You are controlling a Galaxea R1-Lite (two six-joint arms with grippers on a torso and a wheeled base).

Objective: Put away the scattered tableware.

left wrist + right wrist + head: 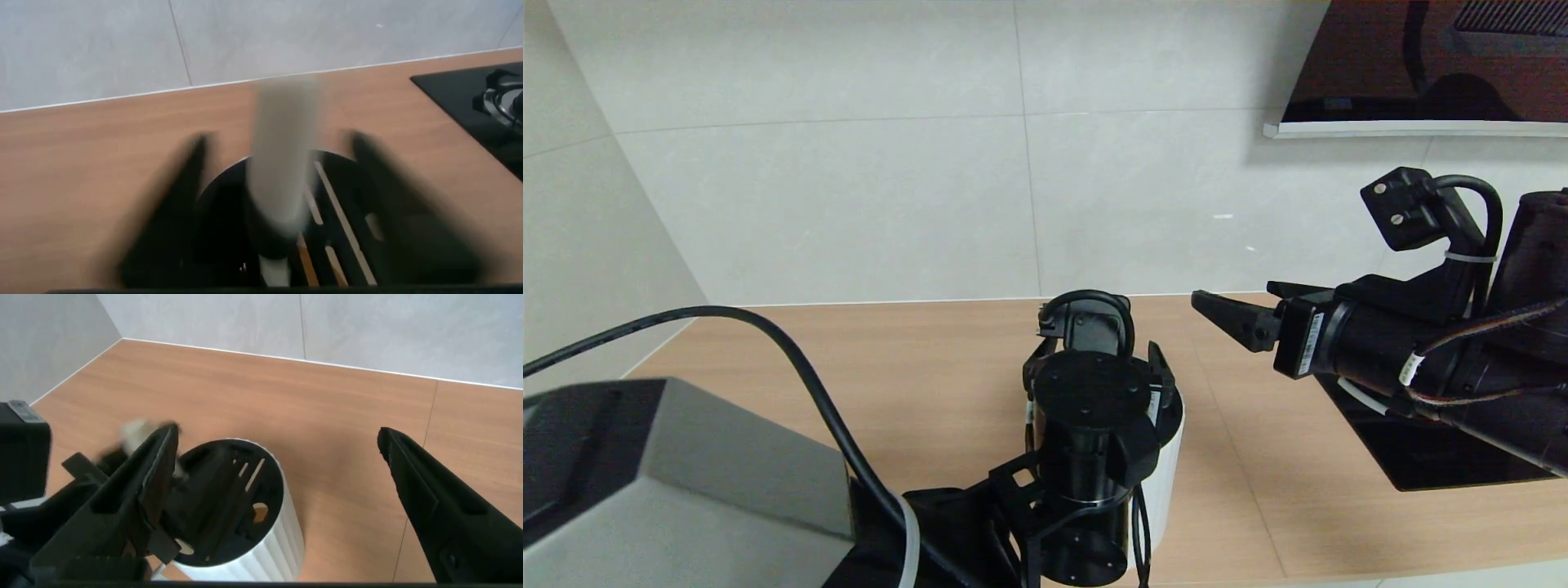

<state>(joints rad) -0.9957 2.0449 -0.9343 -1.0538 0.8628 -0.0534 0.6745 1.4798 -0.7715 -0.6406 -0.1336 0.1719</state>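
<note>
A white ribbed utensil holder (1165, 474) (260, 539) stands on the wooden counter. My left gripper (278, 140) hangs straight over its dark mouth, with the fingers (176, 204) spread wide and open. A white-handled utensil (282, 159) stands upright between them, its lower end inside the holder; neither finger seems to touch it. Pale sticks (328, 220) lie in the holder's slots. My right gripper (1233, 296) (278, 433) is open and empty, held above the counter to the right of the holder.
A black cooktop (1421, 457) (482, 90) is set into the counter (915, 367) at the right, under my right arm. A tiled wall closes the back and the left. A dark range hood (1421, 65) hangs at the upper right.
</note>
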